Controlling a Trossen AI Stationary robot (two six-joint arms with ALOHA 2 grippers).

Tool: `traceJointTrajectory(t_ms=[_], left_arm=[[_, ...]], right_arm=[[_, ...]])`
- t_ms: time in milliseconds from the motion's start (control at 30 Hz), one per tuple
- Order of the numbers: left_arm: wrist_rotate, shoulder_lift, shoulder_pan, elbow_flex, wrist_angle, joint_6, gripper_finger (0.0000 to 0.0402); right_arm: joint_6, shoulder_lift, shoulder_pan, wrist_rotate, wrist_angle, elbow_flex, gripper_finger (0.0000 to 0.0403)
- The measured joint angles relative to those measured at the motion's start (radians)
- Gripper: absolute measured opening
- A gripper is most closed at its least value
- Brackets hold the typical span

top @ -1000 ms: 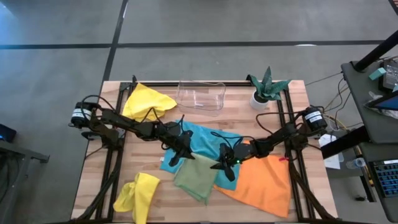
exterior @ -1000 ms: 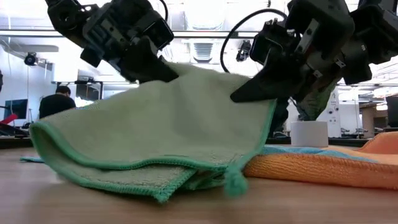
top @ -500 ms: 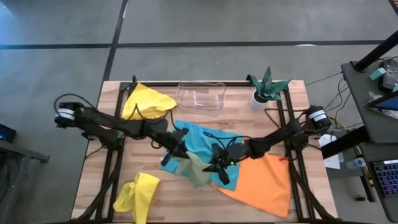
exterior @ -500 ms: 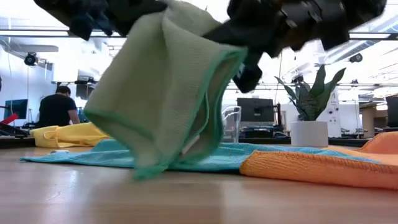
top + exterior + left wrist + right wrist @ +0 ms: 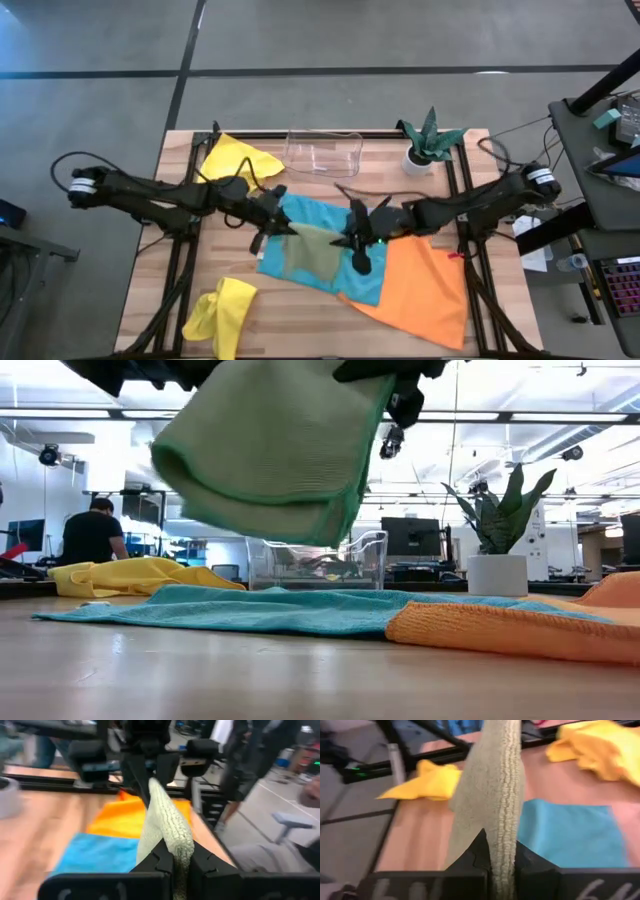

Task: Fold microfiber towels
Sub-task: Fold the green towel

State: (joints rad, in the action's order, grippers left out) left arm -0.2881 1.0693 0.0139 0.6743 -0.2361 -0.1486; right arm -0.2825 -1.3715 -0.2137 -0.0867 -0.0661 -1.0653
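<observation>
Showing an early stage: left gripper and right gripper pinch the doubled green towel aloft; blue towel, orange towel and two yellow towels lie unfolded.

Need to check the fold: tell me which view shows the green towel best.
Low view: the sage green towel hangs folded, clear of the table, its doubled edges plain. High view shows it flat from above, over the turquoise towel. Each wrist view shows only a pinched edge.

No text, label, brand or number can be read anywhere.
</observation>
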Motion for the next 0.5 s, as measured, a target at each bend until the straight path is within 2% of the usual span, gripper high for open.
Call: traceJointTrajectory(t_ms=[233,500], left_arm=[[0.036,-0.026,-0.108,0.002,0.0,0.059,0.0],[0.036,-0.009,-0.253,0.02,-0.002,0.134,0.0]], right_arm=[[0.066,0.009,0.089,-0.019,-0.191,-0.117,0.0009],[0.126,0.008,0.234,-0.018,-0.3,-0.176,0.0009]])
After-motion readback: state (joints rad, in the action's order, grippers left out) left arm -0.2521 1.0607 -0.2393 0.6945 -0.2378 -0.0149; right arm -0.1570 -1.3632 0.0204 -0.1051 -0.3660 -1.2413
